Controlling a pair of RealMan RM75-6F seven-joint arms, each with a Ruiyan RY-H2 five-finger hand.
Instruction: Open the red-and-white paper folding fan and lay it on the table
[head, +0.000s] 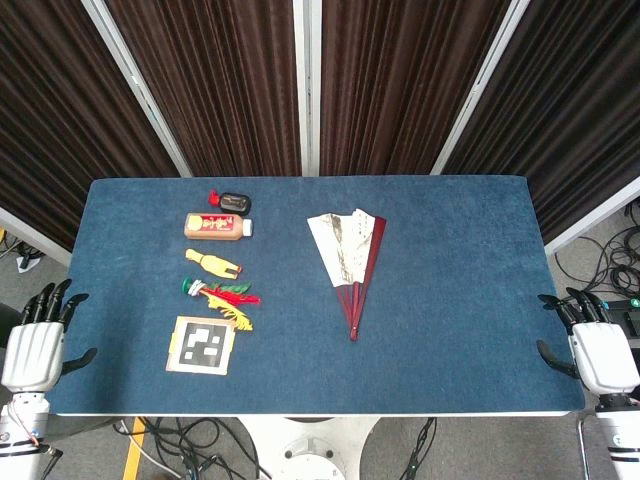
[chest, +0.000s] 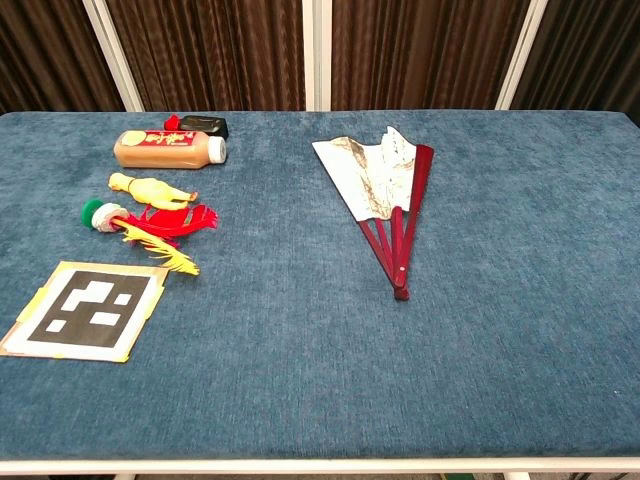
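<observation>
Two hands are hanging off the near corners of the blue desk (head: 450, 330), the left hand (head: 35, 345) and right hand (head: 598, 355) each holding nothing, fingers spread apart. The red-and-white fan (head: 348, 255) is lying partly opened near the desk's middle, pivot toward the robot. A bottle (chest: 168, 149), feathered toys (chest: 150, 222) and a marker card (chest: 88, 308) are sitting well to its left.

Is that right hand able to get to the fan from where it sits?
Probably yes: the right hand rests open at the table's edge, and only bare blue cloth lies between it and the fan.
</observation>
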